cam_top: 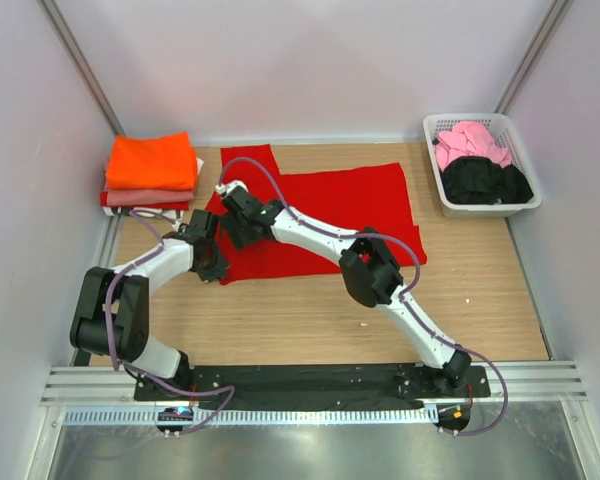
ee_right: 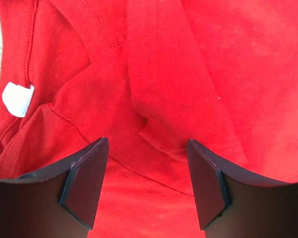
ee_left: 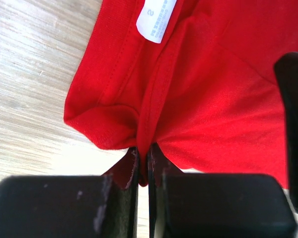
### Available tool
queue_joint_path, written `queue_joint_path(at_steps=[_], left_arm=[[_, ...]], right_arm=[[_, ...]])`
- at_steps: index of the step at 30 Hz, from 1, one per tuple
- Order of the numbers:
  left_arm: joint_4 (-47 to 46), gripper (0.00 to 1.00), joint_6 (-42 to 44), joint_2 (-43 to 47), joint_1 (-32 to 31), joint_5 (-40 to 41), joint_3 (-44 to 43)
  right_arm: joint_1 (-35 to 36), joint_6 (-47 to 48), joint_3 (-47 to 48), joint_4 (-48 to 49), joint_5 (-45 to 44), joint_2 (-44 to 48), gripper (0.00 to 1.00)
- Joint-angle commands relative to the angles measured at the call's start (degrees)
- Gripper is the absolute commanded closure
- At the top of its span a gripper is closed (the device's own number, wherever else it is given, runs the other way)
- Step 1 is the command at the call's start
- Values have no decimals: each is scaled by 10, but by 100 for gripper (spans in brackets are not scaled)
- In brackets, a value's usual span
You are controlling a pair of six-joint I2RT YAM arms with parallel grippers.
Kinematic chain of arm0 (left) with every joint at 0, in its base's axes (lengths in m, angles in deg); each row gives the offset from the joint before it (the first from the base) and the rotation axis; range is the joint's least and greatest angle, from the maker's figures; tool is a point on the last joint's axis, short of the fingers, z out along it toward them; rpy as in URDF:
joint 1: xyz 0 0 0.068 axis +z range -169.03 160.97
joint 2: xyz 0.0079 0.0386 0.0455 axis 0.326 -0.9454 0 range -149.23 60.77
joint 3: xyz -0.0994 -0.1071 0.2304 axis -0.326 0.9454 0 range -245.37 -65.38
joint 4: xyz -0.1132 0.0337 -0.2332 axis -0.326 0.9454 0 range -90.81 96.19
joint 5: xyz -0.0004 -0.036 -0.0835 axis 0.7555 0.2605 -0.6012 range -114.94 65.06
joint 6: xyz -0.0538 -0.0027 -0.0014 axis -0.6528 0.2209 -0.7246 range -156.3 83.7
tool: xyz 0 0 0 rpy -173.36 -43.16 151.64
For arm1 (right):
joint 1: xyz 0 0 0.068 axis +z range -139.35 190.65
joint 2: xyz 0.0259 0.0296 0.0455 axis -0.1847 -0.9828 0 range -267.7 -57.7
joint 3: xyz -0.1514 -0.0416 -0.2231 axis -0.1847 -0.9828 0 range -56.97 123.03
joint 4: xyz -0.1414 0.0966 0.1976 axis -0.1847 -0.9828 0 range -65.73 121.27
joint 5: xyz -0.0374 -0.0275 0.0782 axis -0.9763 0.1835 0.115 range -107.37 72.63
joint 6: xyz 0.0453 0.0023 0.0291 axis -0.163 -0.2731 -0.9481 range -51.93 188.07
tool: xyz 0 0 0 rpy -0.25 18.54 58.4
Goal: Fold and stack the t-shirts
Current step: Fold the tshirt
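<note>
Tabletop (cam_top: 310, 312) bears red t-shirt (cam_top: 352, 193); wrist view alone shows left claw (ee_left: 143, 151) pinching it.

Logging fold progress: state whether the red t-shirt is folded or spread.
Mostly spread: the red t-shirt lies flat on the table, one edge pinched in the left gripper.

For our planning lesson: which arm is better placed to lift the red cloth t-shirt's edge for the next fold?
Probably left: the left claw is shut on the edge of the bright red cloth t-shirt; the right claw hangs open over it, gripping nothing.
</note>
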Motion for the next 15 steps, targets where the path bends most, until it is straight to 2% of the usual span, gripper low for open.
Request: queue_joint_path(at_steps=[1,9,15], left_arm=[[9,98,15,5,2,15,14],[13,98,21,33,2,18,37],[15,99,22,49,3,24,53]], right_arm=[[9,14,46,-8,-40,-10,30],[9,60,81,-22,-204,-44,31],[-8,100,127,-14,-267,-76,30]])
